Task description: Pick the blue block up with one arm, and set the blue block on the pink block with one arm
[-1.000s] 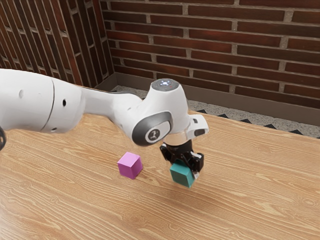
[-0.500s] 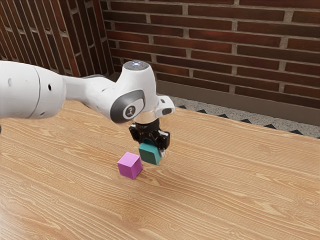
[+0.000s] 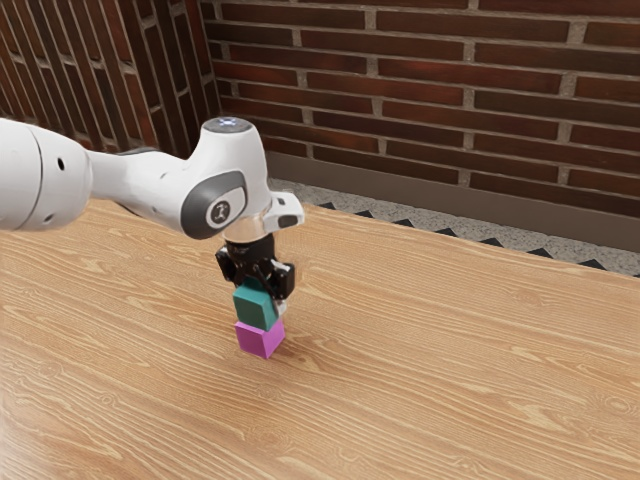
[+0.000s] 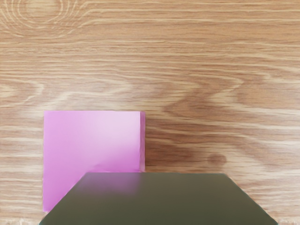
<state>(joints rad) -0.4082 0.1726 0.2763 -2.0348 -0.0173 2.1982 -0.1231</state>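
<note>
one gripper (image 3: 257,291) clamped on blue block (image 3: 253,308) by opp. side faces, held right atop pink block (image 3: 260,339), contact unclear; judged light, rigid, smooth, so grip mid-sides w/ firm squeeze.

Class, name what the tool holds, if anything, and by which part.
The tool holds the blue block by two opposite sides, near its top.

A large dark block (image 4: 157,199) sits close in front, covering part of the pink block (image 4: 91,145) that lies flat on the wood-grain surface (image 4: 211,70).
</note>
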